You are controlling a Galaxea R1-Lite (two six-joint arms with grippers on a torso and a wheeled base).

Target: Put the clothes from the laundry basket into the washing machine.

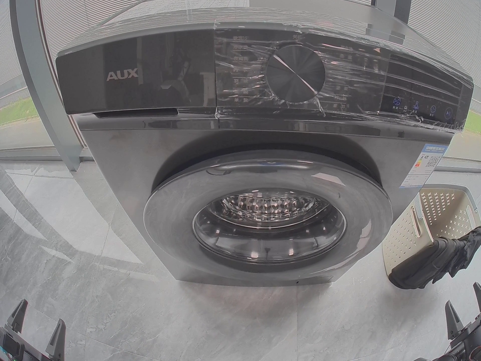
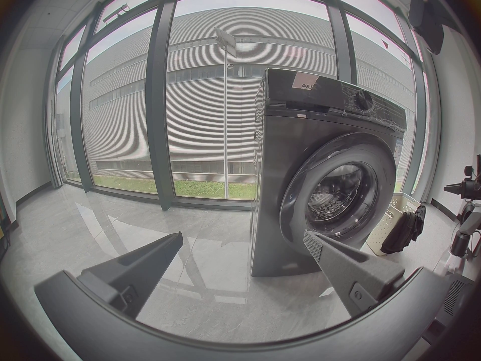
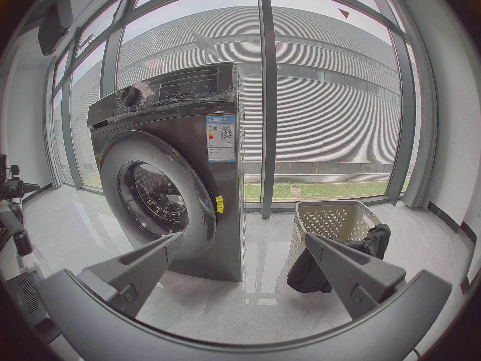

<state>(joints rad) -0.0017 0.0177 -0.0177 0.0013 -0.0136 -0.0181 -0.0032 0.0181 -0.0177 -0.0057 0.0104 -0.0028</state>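
Our left claw [image 1: 39, 324] and right claw [image 1: 465, 307] both hang low with fingers spread wide, holding nothing. The dark clothes [image 1: 426, 269] drape over the rim of the basket [image 1: 441, 206], which is on the floor [image 1: 75, 256] just beside the washing machine [image 1: 265, 141], on our right. The round door [image 1: 268, 219] is shut, so we judge it should be opened first. The right claw can then pinch the hanging fold where it bunches thickest and lift it clear of the rim. As for writing, we see brand lettering [image 1: 122, 74] on the panel, a printed label [image 1: 426, 165] at the front's upper right corner and a small yellow sticker [image 3: 219, 204] below it. We leave the print unread.
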